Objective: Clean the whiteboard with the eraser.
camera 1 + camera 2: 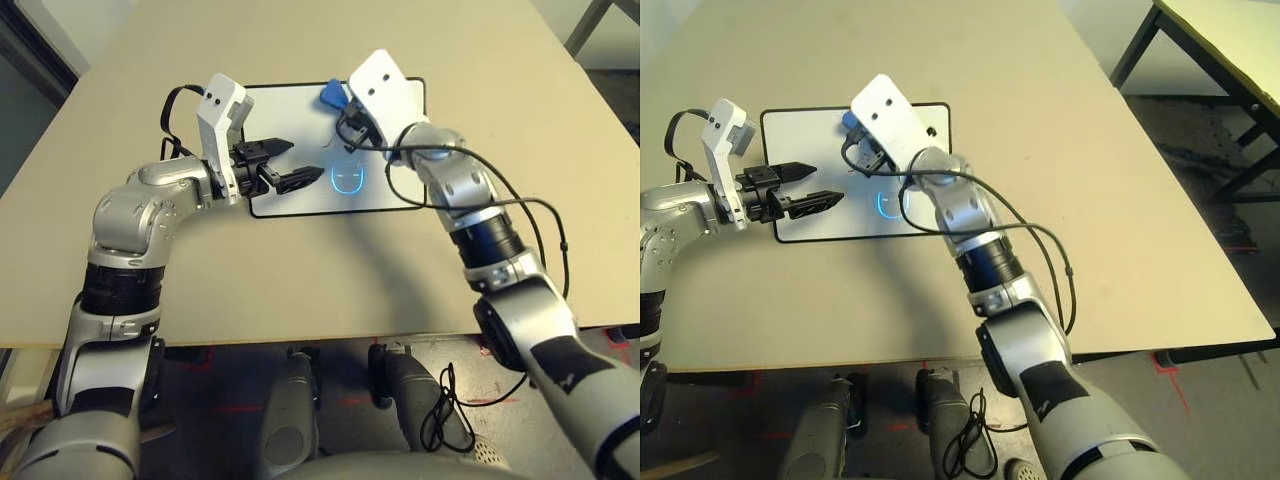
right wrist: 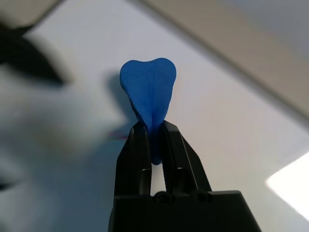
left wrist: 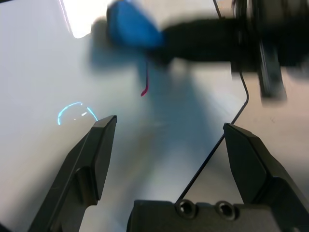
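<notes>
The whiteboard (image 1: 290,110) lies flat on the far middle of the table, with a bluish glare ring (image 1: 346,178) on its near part. A short red pen stroke (image 3: 144,84) marks the board just below the eraser. My right gripper (image 2: 153,128) is shut on the eraser (image 2: 148,89), a small blue block pinched between the fingers. It holds the eraser (image 1: 333,96) over the board's far middle area. My left gripper (image 1: 290,165) is open over the board's left half, fingers pointing right, nothing between them.
The beige table (image 1: 300,280) extends wide around the board. A black cable (image 1: 540,215) loops along my right forearm. A second table (image 1: 1230,40) with dark legs stands off to the right, across a strip of floor.
</notes>
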